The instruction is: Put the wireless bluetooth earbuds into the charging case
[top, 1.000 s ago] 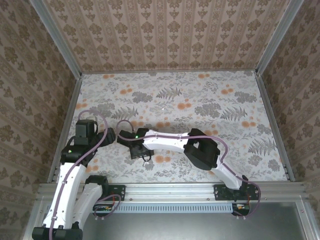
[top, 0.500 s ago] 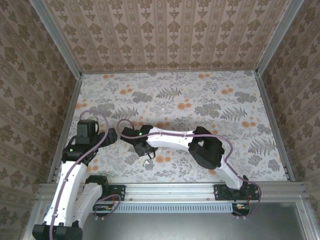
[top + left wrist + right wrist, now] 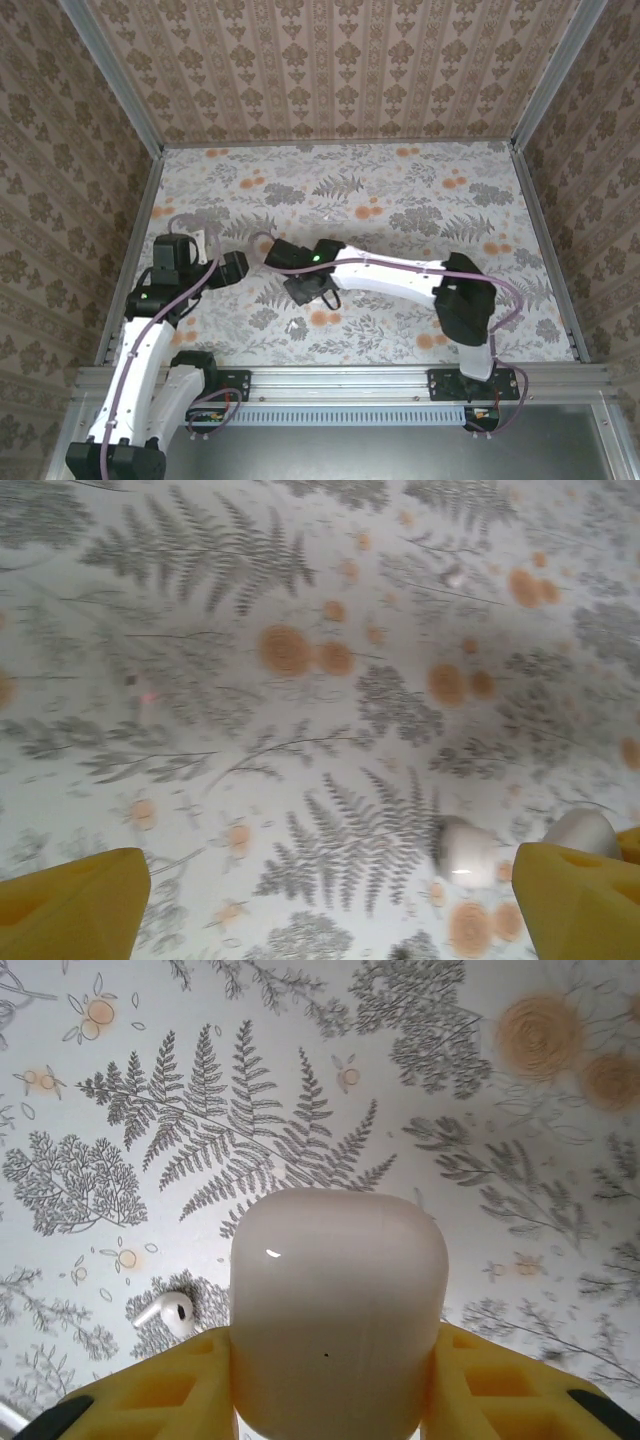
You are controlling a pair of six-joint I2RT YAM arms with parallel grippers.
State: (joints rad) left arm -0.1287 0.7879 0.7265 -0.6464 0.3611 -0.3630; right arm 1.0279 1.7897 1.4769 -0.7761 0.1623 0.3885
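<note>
Jaws of left gripper [image 3: 325, 910] spread wide, holding nothing, over floral table [image 3: 300, 600] | rounded white piece [image 3: 466, 850] lying on table near one yellow finger | right gripper [image 3: 335, 1400] clenched on charging case [image 3: 338, 1300], case between its yellow fingers | earbud [image 3: 177, 1311] lying on table beside case

Fern-and-orange-flower tabletop [image 3: 400, 200] — boxed by 3 damask-papered walls [image 3: 330, 70] with grey metal corner rails [image 3: 113, 75].
</note>
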